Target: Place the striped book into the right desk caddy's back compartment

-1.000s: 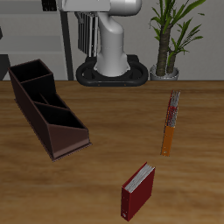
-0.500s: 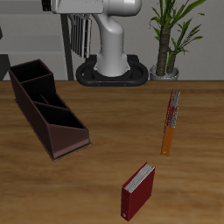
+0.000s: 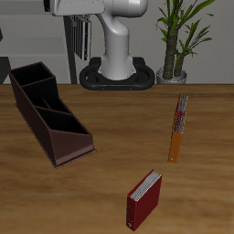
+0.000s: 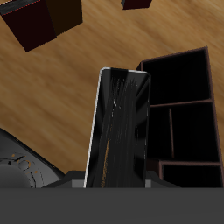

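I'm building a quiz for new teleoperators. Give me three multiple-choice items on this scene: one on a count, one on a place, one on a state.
1. How many sections does the right desk caddy have?
A two
B four
C five

2. Where is the striped book?
A in the caddy's middle section
B under the caddy
C hanging from the gripper, in the air

3. In what state is the back compartment?
A empty
B closed by a lid
C holding two books

Answers:
1. B: two cross dividers and a lengthwise one split the box into four.
2. C: the exterior view shows the book up in the gripper, off the table.
3. A: both views show only its dark bare inside.
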You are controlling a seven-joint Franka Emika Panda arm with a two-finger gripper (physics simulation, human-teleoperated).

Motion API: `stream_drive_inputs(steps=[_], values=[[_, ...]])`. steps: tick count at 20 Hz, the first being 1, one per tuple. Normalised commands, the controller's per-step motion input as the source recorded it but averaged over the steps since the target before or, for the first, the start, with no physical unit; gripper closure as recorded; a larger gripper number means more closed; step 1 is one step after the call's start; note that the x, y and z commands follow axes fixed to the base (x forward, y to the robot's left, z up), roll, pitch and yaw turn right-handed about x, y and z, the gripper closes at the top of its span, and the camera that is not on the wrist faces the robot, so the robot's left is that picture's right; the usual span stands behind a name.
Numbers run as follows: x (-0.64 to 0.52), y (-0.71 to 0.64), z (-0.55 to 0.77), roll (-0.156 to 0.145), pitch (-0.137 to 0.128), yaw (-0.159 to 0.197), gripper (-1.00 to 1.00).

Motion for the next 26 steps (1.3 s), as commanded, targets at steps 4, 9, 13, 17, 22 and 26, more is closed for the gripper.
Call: stream_drive_inputs(steps=[4, 9, 13, 17, 22, 26], values=[[-0.15, -0.17, 0.09, -0.003, 0.021, 0.01, 1.0], [-0.09, -0.23, 0.04, -0.052, 0.05, 0.024, 1.0], [-0.1, -0.23, 0.08, -0.057, 0.01, 0.02, 1.0], [-0.01, -0.2, 0.11, -0.058, -0.001, 0.015, 1.0], [-0.06, -0.13, 0.01, -0.049, 0.013, 0.027, 1.0], [-0.08, -0.14, 0.01, -0.049, -0.013, 0.062, 1.0]])
